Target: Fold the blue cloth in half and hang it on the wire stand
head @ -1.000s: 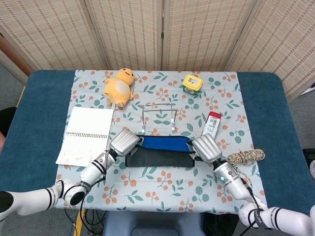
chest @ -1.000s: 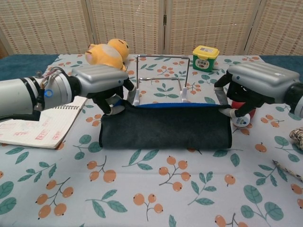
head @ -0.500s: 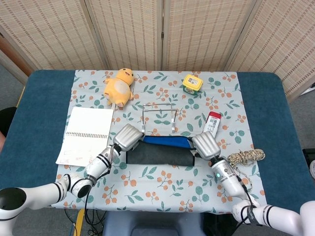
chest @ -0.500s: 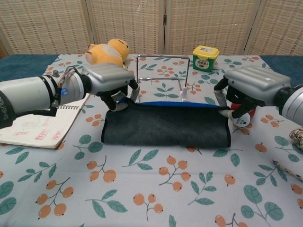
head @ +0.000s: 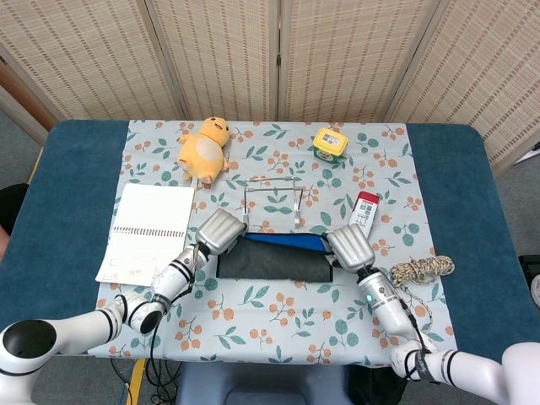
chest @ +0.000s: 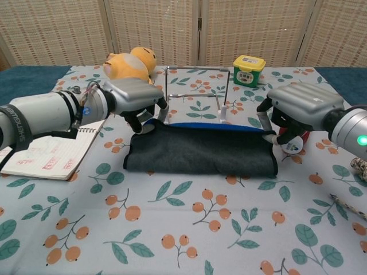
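The cloth is folded, its dark side up and a blue edge showing along the back, lifted just in front of the wire stand. My left hand grips its left end and my right hand grips its right end. In the head view the cloth stretches between the left hand and the right hand, below the wire stand. The fingers of both hands show at the cloth's ends.
A yellow plush toy lies behind the stand at the left. A notebook lies at the left, a yellow-lidded jar at the back right, a red-and-white bottle by my right hand, a rope coil further right.
Both hands have carried the folded cloth away from me, closer to the wire stand. The cloth hangs flatter and shorter between them.
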You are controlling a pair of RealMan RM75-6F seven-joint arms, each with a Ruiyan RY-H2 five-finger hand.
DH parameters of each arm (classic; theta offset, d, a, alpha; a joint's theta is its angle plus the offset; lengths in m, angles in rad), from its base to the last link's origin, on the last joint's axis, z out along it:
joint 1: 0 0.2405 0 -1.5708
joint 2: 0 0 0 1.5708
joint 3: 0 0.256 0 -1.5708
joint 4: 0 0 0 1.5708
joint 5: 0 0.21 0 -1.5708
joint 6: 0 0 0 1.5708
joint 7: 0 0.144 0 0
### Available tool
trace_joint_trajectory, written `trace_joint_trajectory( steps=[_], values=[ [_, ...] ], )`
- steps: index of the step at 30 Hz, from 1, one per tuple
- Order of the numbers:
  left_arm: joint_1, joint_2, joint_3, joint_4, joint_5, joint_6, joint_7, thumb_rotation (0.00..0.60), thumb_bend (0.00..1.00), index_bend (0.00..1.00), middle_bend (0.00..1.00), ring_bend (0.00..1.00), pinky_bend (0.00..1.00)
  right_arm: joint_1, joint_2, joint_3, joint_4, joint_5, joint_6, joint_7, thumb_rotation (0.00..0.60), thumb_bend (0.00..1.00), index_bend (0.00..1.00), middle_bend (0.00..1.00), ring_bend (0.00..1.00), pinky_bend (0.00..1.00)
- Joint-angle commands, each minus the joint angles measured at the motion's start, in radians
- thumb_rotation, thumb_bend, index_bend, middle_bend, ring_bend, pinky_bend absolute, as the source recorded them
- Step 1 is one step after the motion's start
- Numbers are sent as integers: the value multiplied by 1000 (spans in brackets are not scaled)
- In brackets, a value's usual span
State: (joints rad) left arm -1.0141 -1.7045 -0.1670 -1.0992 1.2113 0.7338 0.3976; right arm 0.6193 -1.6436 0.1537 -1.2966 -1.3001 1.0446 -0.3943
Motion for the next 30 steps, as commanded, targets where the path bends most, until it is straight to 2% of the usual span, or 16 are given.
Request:
trace_joint_trajectory(
  steps=[1,18,21,24,25,28,30],
  values=[
    [-4,-3,1,5,-12,-6,13,600,439,474,809,764,963,6,-10,6,12,6,1,-6,600,407,714,939,838,953],
    [-11,-10,-6,13,-134,-9,120,600,436,426,755,726,959,58,-69,30,106,29,-32,-19,600,407,714,938,838,954],
    [-4,-13,-8,6,-165,20,161,600,356,384,687,658,945,61,-76,27,118,32,-34,-22,600,391,713,937,838,954],
    [6,-14,-14,-12,-201,56,202,600,256,339,629,574,920,59,-76,28,117,44,-38,-28,600,276,616,937,838,953],
    [9,-13,-16,-22,-216,65,216,600,233,320,590,533,905,58,-75,27,115,47,-38,-30,600,214,544,937,838,953],
    [19,-5,-22,-59,-263,101,265,600,193,264,480,439,855,55,-68,26,103,49,-32,-30,600,104,405,937,837,953],
    [26,0,-23,-85,-290,131,299,600,181,235,401,385,817,52,-62,29,90,49,-24,-24,600,63,348,937,836,953]
  ],
)
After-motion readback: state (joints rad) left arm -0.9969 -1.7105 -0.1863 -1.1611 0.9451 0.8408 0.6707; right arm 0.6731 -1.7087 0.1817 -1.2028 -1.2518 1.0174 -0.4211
